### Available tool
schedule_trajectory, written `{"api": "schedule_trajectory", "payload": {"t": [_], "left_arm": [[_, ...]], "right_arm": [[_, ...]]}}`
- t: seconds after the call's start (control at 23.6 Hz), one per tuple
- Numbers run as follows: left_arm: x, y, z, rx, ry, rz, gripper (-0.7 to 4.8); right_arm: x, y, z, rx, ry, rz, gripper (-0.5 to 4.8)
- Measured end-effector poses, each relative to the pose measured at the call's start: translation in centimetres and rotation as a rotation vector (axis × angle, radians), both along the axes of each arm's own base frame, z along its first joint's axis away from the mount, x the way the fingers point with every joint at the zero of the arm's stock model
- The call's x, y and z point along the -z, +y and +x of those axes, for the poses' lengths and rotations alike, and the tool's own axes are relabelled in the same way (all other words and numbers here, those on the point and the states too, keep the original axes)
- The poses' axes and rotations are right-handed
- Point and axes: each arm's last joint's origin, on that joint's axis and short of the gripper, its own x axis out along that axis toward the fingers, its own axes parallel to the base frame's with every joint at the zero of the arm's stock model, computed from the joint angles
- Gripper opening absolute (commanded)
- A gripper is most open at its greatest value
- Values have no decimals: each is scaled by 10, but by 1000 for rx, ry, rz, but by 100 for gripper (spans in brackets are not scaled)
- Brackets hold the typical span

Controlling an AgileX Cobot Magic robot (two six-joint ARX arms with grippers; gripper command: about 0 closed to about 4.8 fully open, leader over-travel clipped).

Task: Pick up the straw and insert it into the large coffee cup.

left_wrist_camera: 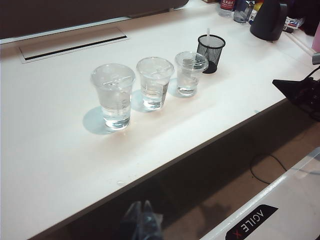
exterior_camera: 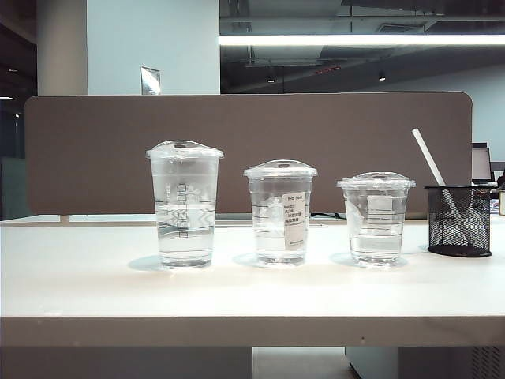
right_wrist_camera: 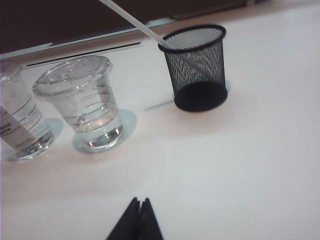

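Both my grippers hanging back, straw still in its holder.

My right gripper (right_wrist_camera: 136, 220) is hovering with jaws pressed together, empty, above bare tabletop (exterior_camera: 252, 292) near the front edge; the straw (right_wrist_camera: 135, 22) is leaning in the black mesh holder (right_wrist_camera: 197, 70) well ahead, toward the right edge. My left gripper (left_wrist_camera: 142, 225), jaws seemingly together, is hanging off the front edge, well apart from the large coffee cup (exterior_camera: 185, 204).

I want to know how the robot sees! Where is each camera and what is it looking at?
Exterior view: low at table height, facing three cups in a row; no robot shows.
Left wrist view: high, back from the table edge; left claw shut.
Right wrist view: close above the mesh holder; right claw shut.
All share the straw, leaning in the holder.
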Motion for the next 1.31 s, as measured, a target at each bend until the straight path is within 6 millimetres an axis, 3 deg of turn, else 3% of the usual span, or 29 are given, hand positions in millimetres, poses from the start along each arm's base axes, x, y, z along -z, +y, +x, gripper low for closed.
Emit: {"api": "schedule_trajectory", "payload": {"t": [0.13,0.17,0.34,0.51,0.68,0.72,0.76,0.81,0.85,0.89,1.14,1.19,1.27,1.31], "left_arm": [[0,0,0,0,1,0,-3],[0,0,0,0,1,0,-3],[0,0,0,0,0,0,-3],[0,0,0,0,1,0,-3],[0,0,0,0,0,0,-3],[0,0,0,0,0,0,-3],[0,0,0,0,0,0,-3],[0,0,0,0,0,0,-3],[0,0,0,0,0,0,-3],[0,0,0,0,0,0,-3],[0,0,0,0,0,0,-3],[0,0,0,0,1,0,-3],[0,0,0,-6,-1,2,-3],[0,0,0,-10,-1,4,-3]], "right_arm": [[-33,0,-8,23,-39,29,-9],[-71,-2,-21,76,-150,9,-9],[-151,-7,-57,273,-421,-150,-7],[-214,-10,-82,393,-615,-308,93],[-274,-9,-75,417,-704,-420,96],[-282,-9,-69,405,-696,-442,95],[-295,-8,-42,356,-641,-513,90],[-298,-7,-21,324,-592,-571,46],[-290,-6,15,274,-484,-672,40],[-279,-6,36,223,-402,-736,40],[-233,-5,118,63,-168,-793,40],[-221,-5,130,45,-140,-774,41],[-164,-6,166,-37,-25,-627,56],[-151,-5,171,-38,-16,-582,58]]}}
